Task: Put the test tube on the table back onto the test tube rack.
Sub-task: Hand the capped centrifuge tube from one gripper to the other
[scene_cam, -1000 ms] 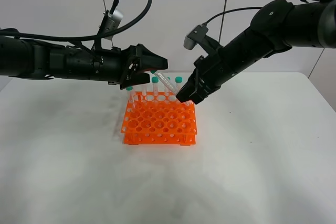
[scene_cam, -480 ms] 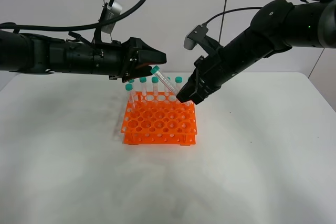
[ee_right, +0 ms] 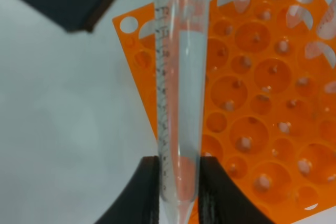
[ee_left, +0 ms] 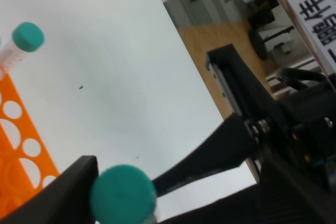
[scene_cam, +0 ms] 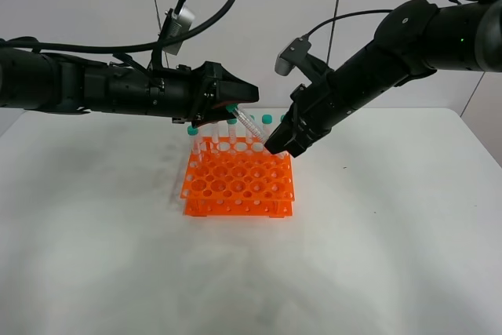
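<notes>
The test tube [scene_cam: 251, 125] hangs tilted over the back of the orange test tube rack [scene_cam: 239, 182], teal cap up and to the left. My right gripper [scene_cam: 278, 145] is shut on its lower, pointed end; the right wrist view shows the clear tube [ee_right: 181, 103] pinched between both fingers above the rack [ee_right: 252, 103]. My left gripper [scene_cam: 235, 107] is open, its jaws either side of the cap. The left wrist view shows that cap [ee_left: 123, 195] between the fingers [ee_left: 68, 187].
Several other teal-capped tubes [scene_cam: 213, 127] stand upright in the rack's back row; one shows in the left wrist view [ee_left: 21, 40]. The rack's front holes hold nothing. The rack sits on the white table [scene_cam: 376, 233]. The two arms meet closely above the rack's back edge.
My left gripper has moved right, bringing its open jaws around the tube's cap. The right gripper and the tube have stayed still.
</notes>
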`<action>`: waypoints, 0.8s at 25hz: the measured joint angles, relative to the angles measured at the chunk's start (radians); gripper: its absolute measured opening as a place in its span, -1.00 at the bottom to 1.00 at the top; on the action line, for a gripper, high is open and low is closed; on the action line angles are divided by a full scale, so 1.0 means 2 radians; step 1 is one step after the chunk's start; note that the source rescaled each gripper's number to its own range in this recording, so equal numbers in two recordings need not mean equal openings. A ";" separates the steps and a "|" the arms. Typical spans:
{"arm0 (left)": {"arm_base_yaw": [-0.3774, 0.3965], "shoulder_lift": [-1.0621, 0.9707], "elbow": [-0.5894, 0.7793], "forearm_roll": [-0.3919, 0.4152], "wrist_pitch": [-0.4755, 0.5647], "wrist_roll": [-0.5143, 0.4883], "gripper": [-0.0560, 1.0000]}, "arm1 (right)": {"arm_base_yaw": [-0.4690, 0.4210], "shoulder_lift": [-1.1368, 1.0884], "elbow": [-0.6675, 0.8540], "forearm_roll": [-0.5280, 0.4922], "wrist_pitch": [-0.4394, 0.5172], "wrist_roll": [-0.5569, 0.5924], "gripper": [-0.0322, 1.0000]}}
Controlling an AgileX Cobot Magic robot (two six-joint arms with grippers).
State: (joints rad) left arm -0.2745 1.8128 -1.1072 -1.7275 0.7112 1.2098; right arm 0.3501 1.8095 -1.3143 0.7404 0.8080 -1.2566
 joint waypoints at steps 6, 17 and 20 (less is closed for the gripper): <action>0.000 0.000 0.000 0.000 -0.008 0.000 0.17 | 0.000 0.000 0.000 0.000 0.000 0.000 -0.94; 0.000 0.000 0.000 0.000 -0.012 0.006 -0.43 | 0.000 0.000 0.000 -0.001 0.000 0.000 -0.94; 0.000 0.000 0.000 0.000 -0.012 0.006 -0.43 | 0.000 0.000 0.000 -0.001 0.001 0.000 -0.94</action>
State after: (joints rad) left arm -0.2745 1.8128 -1.1072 -1.7275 0.6875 1.2213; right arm 0.3501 1.8095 -1.3143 0.7375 0.8099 -1.2566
